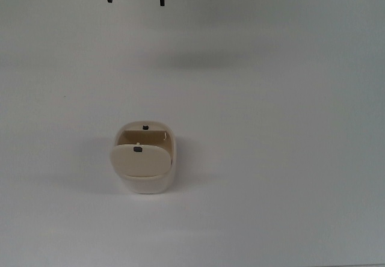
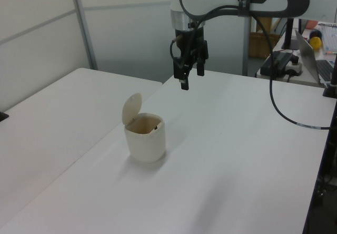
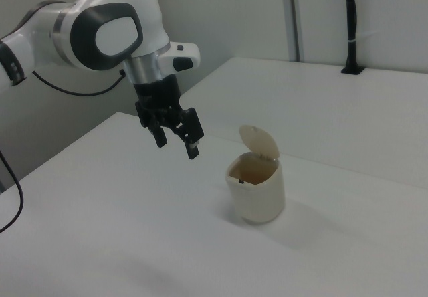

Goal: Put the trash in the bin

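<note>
Claw [image 2: 190, 79] hangs spread and empty above the worktop's [image 1: 289, 128] far edge, well apart from the lid-up bin [image 2: 145, 137] at mid-worktop; trash not visible on the worktop, likely inside the bin; as paper wad, probably light, crushable, pinchable anywhere.

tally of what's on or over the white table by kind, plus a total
bin, cream-beige, lid flipped open: 1
gripper, open and empty, hanging above the table: 1
trash on the table surface: 0 in any view
total: 2
</note>
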